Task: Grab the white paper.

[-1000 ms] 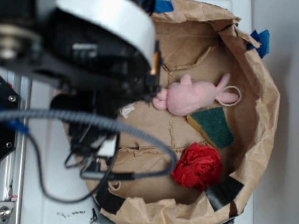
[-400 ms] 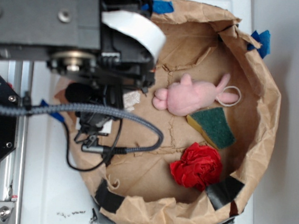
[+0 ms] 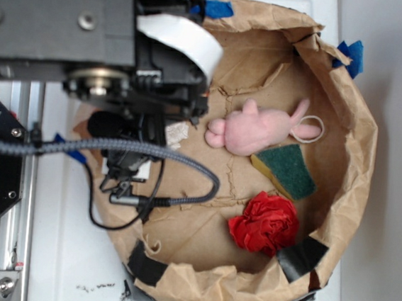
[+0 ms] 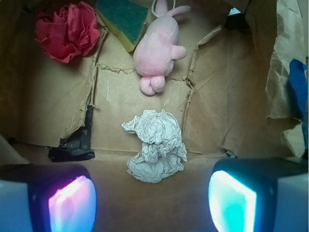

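Two glowing fingertips [image 4: 72, 203] of the gripper [image 4: 152, 200] sit wide apart, straddling the white paper [image 4: 157, 145] so it's lined up for a straight drop-and-pinch, clear of the pink plush toy [image 4: 157, 50].

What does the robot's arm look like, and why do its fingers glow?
The arm is mostly black metal and plastic with a white curved cover, silver screws, and a grey braided cable looping beneath it. From the wrist camera, the gripper has two dark jaws with rounded pads: one glows pink-purple, the other turquoise. Why they glow, the pictures don't show.
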### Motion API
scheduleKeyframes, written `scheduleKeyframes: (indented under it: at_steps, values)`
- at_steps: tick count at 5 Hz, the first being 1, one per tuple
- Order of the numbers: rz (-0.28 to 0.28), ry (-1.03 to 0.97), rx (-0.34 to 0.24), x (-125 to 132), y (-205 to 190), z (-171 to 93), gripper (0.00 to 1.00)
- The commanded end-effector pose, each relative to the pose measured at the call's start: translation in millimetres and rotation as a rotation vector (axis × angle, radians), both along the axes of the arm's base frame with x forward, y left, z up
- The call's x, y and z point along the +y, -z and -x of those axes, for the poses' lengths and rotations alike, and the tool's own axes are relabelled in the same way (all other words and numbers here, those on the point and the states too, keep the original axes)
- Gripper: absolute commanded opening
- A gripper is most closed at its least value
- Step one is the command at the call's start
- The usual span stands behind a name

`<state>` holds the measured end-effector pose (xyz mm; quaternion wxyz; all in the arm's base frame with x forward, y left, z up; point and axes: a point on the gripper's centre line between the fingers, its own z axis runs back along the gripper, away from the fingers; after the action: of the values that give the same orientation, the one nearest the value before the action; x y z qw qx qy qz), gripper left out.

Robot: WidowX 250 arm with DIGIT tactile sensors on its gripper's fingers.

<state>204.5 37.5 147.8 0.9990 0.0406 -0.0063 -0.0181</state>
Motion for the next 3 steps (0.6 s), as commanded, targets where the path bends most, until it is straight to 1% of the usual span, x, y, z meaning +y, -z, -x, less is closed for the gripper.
scheduleKeyframes:
  at_steps: [1, 2, 3]
  values:
    - [0.007, -0.062, -0.007, 15.7, 14.1, -18.0, 1.00]
    - [0.047, -0.074, 0.034, 14.8, 23.8, -19.2, 1.00]
    - [0.013, -0.060, 0.060, 15.2, 40.5, -11.4, 1.00]
